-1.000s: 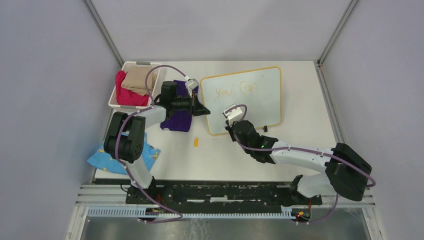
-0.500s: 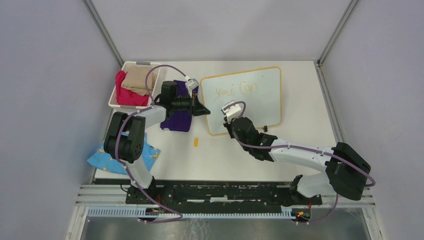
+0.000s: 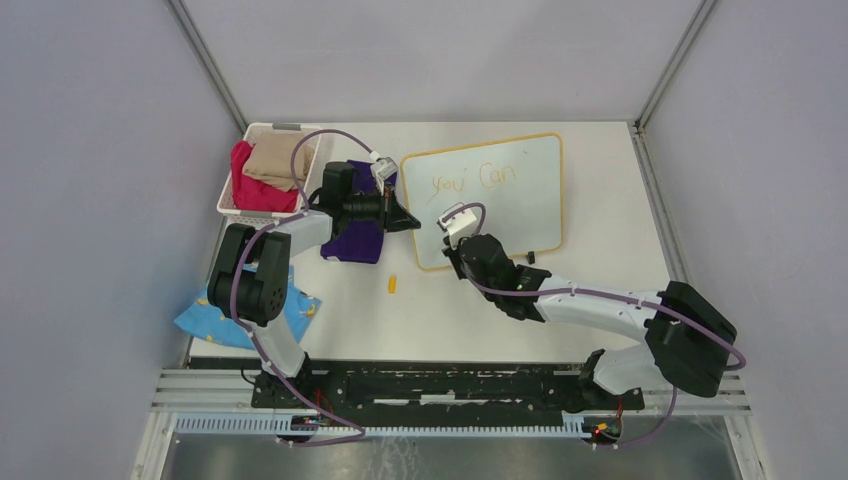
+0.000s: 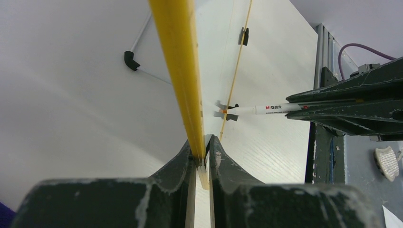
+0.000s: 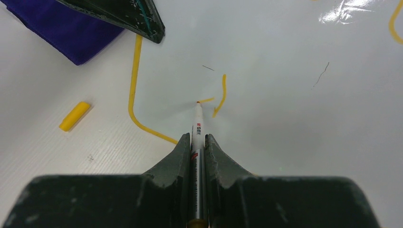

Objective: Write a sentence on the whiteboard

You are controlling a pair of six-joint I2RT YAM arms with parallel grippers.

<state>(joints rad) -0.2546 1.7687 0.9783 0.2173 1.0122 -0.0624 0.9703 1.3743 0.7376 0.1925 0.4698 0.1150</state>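
Top view: the glossy, round-cornered whiteboard (image 3: 520, 215) sits mid-table, the sentence (image 3: 472, 179) reading "you Can". Only the left wrist view shows the left gripper (image 4: 203, 145) pinching its thin yellow frame. The right gripper (image 5: 198, 138) is clamped on a slim white marker (image 5: 197, 118), its tip on the board beside a curved orange stroke (image 5: 220, 95). A stubby yellow cap (image 5: 74, 116) lies off-board.

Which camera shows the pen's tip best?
The right wrist view: the pen points up the frame, tip at the whiteboard beside orange strokes. Left wrist shows it sideways; from above it is too small.
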